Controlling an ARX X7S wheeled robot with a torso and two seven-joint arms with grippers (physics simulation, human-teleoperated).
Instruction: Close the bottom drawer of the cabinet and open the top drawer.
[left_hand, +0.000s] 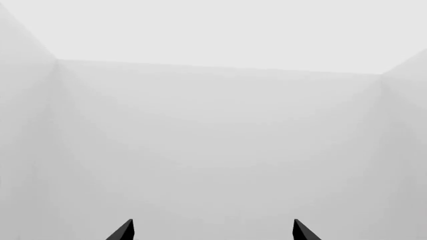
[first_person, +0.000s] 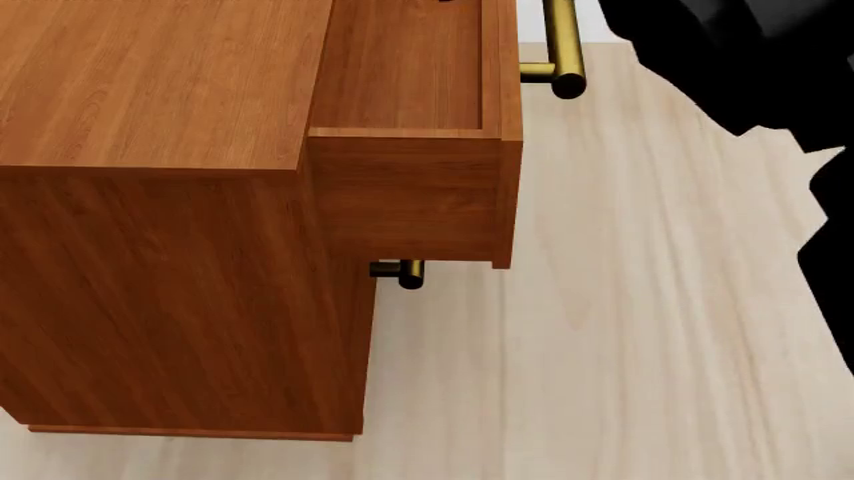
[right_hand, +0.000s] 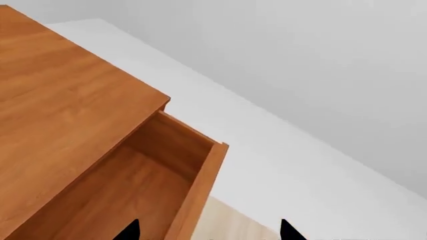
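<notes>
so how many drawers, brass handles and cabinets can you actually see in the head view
cabinet: 1
drawers seen pulled out: 1, the top drawer
brass bar handles: 2, upper handle and lower handle
total: 4

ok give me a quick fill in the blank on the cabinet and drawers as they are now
1. The top drawer stands pulled ____ of the cabinet.
2. Inside, the top drawer holds ____.
3. The drawer handles are ____ coloured bars.
4. The left tool faces only a plain ____ wall.

Missing words: out; nothing; brass; white
</notes>
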